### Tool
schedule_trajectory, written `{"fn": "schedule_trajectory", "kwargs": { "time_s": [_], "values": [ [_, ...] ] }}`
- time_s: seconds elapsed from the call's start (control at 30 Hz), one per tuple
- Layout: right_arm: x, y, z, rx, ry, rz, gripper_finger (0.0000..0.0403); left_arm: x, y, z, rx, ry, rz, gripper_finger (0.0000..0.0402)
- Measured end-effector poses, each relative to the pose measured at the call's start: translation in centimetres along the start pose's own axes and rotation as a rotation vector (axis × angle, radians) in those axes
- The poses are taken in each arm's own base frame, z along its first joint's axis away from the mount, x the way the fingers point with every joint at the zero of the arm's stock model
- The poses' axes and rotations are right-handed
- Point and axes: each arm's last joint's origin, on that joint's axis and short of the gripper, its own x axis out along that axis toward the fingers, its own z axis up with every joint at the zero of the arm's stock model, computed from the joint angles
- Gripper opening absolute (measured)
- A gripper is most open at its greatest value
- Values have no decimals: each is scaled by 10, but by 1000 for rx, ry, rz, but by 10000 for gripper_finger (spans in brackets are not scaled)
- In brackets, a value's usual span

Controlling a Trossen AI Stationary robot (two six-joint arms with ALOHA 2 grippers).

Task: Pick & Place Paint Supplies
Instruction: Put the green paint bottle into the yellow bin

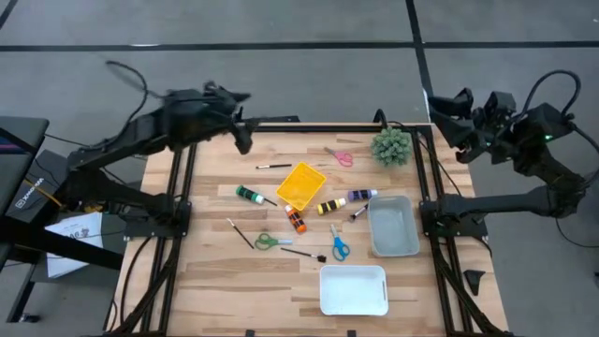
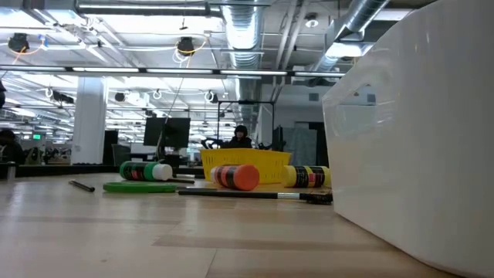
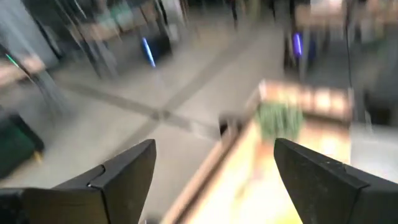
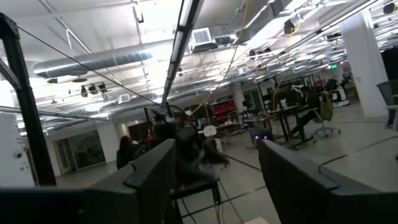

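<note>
The paint supplies lie on the wooden table: a green bottle [image 1: 249,194], an orange bottle [image 1: 297,221], a yellow bottle [image 1: 330,206] and a purple bottle [image 1: 361,195], all on their sides. Thin brushes [image 1: 273,166] [image 1: 240,232] [image 1: 304,253] lie flat among them. My left gripper [image 1: 241,136] hangs open above the far left corner, and its wrist view [image 3: 214,149] shows nothing between the fingers. My right gripper [image 1: 453,126] is raised beyond the far right corner, open and empty [image 4: 217,146]. The low view shows the green bottle [image 2: 147,171], the orange bottle [image 2: 235,177], the yellow bottle and some brushes [image 2: 255,194].
A yellow basket [image 1: 301,184] sits mid-table. A grey bin [image 1: 393,226] and a white bin [image 1: 354,289] stand at the right and near right. Pink [image 1: 340,156], green [image 1: 272,241] and blue scissors [image 1: 338,245] lie about. A spiky green plant [image 1: 391,146] stands at the far right.
</note>
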Motion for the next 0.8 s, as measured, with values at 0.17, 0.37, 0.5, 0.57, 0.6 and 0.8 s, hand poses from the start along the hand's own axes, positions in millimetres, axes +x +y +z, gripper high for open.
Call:
{"fn": "schedule_trajectory", "kwargs": {
  "time_s": [0.17,0.37,0.5,0.57,0.6,0.8],
  "values": [
    [1,-1,-2,-5,20,-13,225,29,-3,-40,128,409,-111,321],
    [2,0,-5,6,39,-1,224,45,-12,-83,334,743,-251,321],
    [2,2,-4,13,42,21,223,48,-21,-115,384,816,-425,321],
    [2,2,-5,16,46,28,223,47,-26,-131,409,828,-500,321],
    [2,3,-5,18,48,33,223,48,-27,-140,424,830,-528,321],
    [2,5,-6,25,56,51,223,46,-41,-188,507,786,-617,321]
  ]
}}
